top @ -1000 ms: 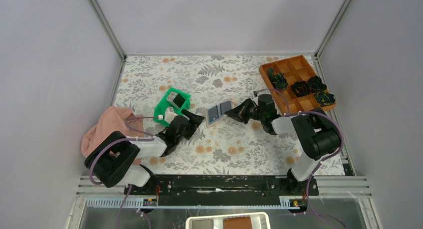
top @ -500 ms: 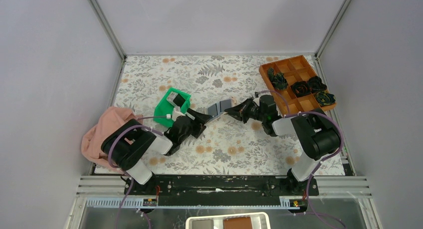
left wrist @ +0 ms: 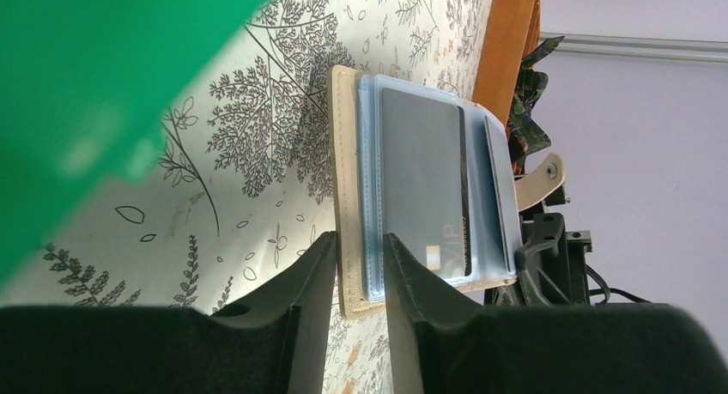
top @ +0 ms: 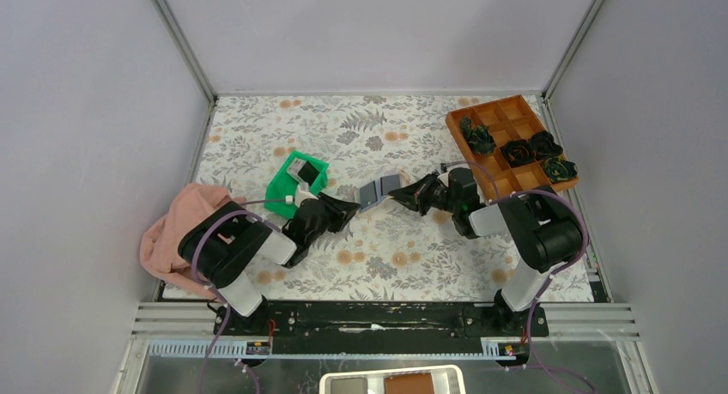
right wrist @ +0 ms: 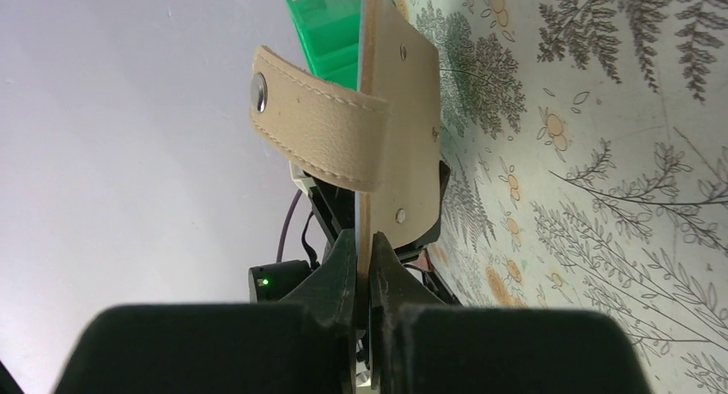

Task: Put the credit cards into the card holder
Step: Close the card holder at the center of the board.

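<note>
Tan stitched leather card holder (left wrist: 346,162) pinched by right fingers only.

The left arm (top: 225,246) has swung its elbow toward 1 o'clock, and the left gripper (top: 350,205) has slid toward 3 o'clock — up to the 8 o'clock edge of the card holder (top: 379,189) — with its jaws drawn much narrower.
</note>
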